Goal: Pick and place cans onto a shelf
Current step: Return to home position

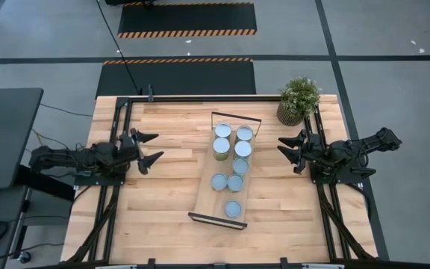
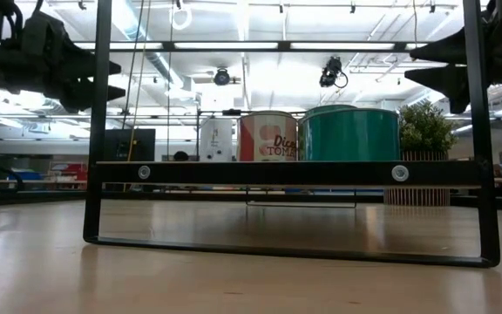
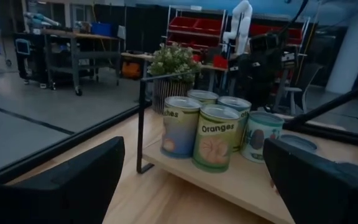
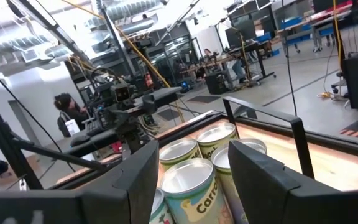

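Note:
Several cans (image 1: 232, 161) with silvery pale-blue tops stand upright on the long light-wood shelf (image 1: 202, 205), which lies on the table's middle with black wire frames at both short ends. The cans also show in the left wrist view (image 3: 214, 135), in the right wrist view (image 4: 191, 180) and in the low view (image 2: 349, 133). My left gripper (image 1: 152, 147) is open and empty, left of the shelf. My right gripper (image 1: 289, 148) is open and empty, right of the shelf. Both hover above the table.
A potted green plant (image 1: 298, 99) stands at the table's far right, close behind my right gripper. Black frame rails (image 1: 118, 134) run along the table's left and right sides. Bare wood lies near the front edge (image 1: 155, 232). A person (image 4: 66, 112) shows in the room beyond.

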Available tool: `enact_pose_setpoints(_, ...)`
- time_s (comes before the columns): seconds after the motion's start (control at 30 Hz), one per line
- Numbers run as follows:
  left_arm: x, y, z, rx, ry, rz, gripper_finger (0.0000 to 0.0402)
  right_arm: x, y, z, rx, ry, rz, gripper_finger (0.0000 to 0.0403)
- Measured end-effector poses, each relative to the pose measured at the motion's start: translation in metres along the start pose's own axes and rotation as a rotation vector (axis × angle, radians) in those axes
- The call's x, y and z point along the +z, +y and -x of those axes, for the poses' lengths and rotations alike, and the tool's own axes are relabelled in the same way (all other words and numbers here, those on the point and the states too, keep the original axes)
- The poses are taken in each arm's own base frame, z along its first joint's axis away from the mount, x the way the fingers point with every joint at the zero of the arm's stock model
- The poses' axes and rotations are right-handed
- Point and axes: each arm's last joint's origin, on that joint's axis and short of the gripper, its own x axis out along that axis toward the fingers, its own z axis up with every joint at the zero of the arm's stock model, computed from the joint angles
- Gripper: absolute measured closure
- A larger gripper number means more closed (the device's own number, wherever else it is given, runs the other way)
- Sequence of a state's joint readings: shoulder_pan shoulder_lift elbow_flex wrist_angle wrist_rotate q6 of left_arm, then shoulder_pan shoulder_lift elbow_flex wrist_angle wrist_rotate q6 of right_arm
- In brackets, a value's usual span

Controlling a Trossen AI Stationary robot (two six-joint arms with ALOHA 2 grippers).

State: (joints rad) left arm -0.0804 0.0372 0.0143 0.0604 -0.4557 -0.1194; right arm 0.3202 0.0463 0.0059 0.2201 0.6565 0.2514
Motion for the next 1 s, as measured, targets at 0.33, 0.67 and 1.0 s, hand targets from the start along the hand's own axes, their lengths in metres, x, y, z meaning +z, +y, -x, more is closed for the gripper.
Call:
enact_pose_setpoints(0.33, -0.0003, -0.0003, 0.0002, 0.009, 0.001, 0.005, 0.0013, 0.0002, 0.0004, 0.0, 0.012, 0.0, 0.025, 0.0202)
enact_pose_setpoints(0.67, -0.0007, -0.0003, 0.0002, 0.01, 0.003, 0.044, 0.0013, 0.0002, 0.0004, 0.0, 0.013, 0.0, 0.069, 0.0202)
enact_pose_setpoints(1.0, -0.0014, -0.0012, 0.0002, -0.025, 0.013, 0.057, 0.0013, 0.0002, 0.0005, 0.0, 0.014, 0.0, 0.069, 0.0202)
